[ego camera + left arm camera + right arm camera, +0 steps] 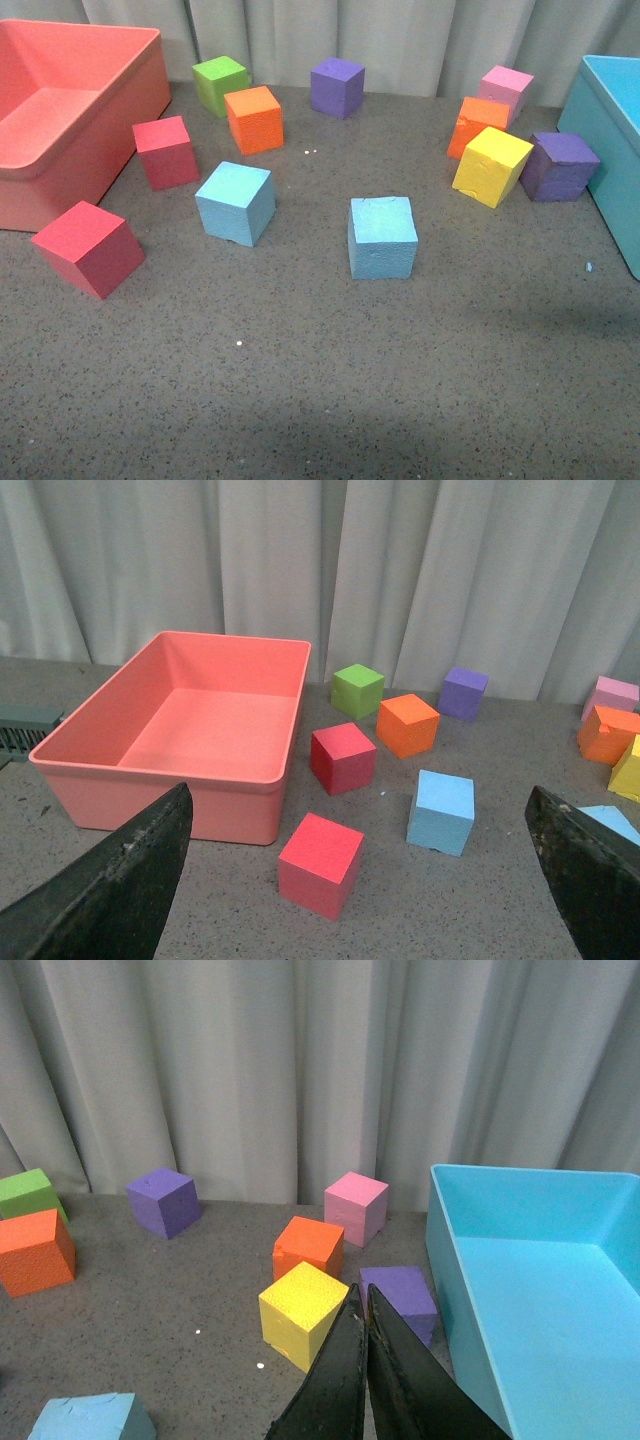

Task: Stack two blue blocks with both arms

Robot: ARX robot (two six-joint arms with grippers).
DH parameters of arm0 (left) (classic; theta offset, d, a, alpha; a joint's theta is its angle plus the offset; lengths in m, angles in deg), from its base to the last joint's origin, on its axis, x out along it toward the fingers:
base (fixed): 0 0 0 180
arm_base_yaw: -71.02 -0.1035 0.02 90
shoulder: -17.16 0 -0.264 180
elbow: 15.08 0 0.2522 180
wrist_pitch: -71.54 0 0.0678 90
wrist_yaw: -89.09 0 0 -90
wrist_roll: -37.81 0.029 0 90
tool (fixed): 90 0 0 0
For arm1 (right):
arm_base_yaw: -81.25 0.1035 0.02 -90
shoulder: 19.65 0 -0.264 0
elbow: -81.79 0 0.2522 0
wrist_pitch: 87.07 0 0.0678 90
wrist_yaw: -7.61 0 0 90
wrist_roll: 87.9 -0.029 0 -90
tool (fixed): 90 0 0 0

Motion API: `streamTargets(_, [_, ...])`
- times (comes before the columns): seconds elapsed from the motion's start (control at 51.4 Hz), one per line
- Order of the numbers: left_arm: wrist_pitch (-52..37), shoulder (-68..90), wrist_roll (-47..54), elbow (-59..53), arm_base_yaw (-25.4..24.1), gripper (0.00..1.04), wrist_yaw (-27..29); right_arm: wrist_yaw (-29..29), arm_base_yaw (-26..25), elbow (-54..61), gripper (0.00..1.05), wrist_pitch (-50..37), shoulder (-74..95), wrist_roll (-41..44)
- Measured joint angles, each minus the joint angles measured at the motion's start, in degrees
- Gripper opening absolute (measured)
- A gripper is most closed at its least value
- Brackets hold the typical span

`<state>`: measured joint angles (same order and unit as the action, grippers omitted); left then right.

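Note:
Two sky-blue blocks sit apart on the grey table in the front view, one left of centre (235, 203) and one at centre (382, 237). Neither arm shows in that view. In the left wrist view my left gripper (359, 795) is open and empty, held above the table. The left blue block (441, 811) lies ahead between its fingers, and a corner of the other blue block (608, 822) shows by one finger. In the right wrist view my right gripper (363, 1290) is shut and empty, short of a yellow cube (303, 1315). One blue block (90, 1418) shows at the frame's edge.
A salmon bin (140, 100) stands at the left and a turquoise bin (610, 130) at the right. Red cubes (88, 248) (166, 151), a green one (220, 84), an orange one (254, 119), a purple one (337, 87), and a right-hand cluster with a yellow cube (491, 165) surround the blue blocks.

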<state>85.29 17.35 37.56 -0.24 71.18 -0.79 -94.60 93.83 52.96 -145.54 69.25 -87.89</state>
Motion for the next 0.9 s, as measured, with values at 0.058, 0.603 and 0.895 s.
streamTargets(0.058, [0.00, 0.00, 0.00, 0.00, 0.00, 0.98, 0.02, 0.96, -0.87, 1.75, 0.01, 0.74, -2.84, 0.02])
streamTargets(0.603, [0.00, 0.00, 0.00, 0.00, 0.00, 0.98, 0.00, 8.37, -8.35, 11.96, 0.01, 20.22, -32.81, 0.02])
streamTargets(0.895, [0.00, 0.00, 0.00, 0.00, 0.00, 0.98, 0.02, 12.09, -12.44, 14.40, 0.01, 32.41, -47.58, 0.00])
